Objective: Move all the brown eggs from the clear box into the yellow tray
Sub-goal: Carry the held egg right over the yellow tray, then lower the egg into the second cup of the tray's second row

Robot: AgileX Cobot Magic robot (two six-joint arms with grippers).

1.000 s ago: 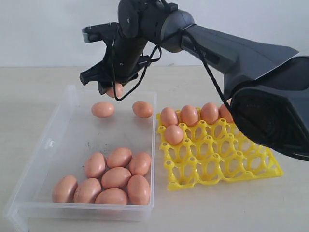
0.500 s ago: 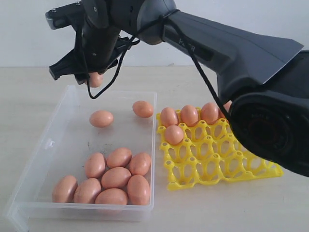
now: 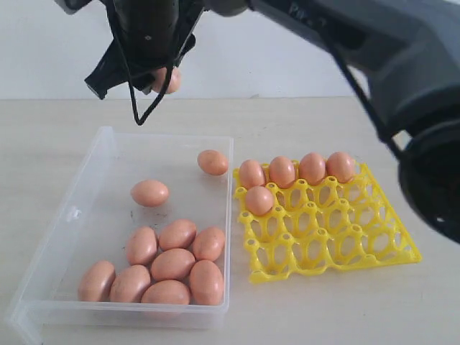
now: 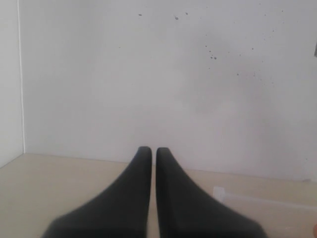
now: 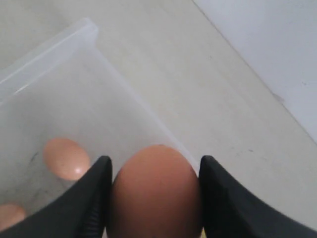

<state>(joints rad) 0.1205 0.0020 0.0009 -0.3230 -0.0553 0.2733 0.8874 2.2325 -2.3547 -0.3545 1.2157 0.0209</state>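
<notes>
Five brown eggs point(image 3: 282, 171) seated in the yellow tray point(image 3: 338, 248), is that the count?

Yes, four along one edge row and one in the next row. Eleven cups are bare.

And the rest?

Ten lie loose in the clear box point(image 3: 100, 154), below the right gripper point(image 3: 154, 75). Eight are heaped at the end farthest from it, two nearer. The sixteenth is up in the air, clamped between that gripper's fingers point(image 5: 94, 198) above the middle of the box's back edge. The tray is well apart from it, past the box's side wall.

So roughly a third done?

About that, I'd judge, with one more egg on its way.

The left gripper point(image 4: 153, 163)?

Its fingers are pressed together with nothing between them, and no eggs are near it.

Any writing?

Pale lettering on the right arm, cut off and unreadable.
</notes>
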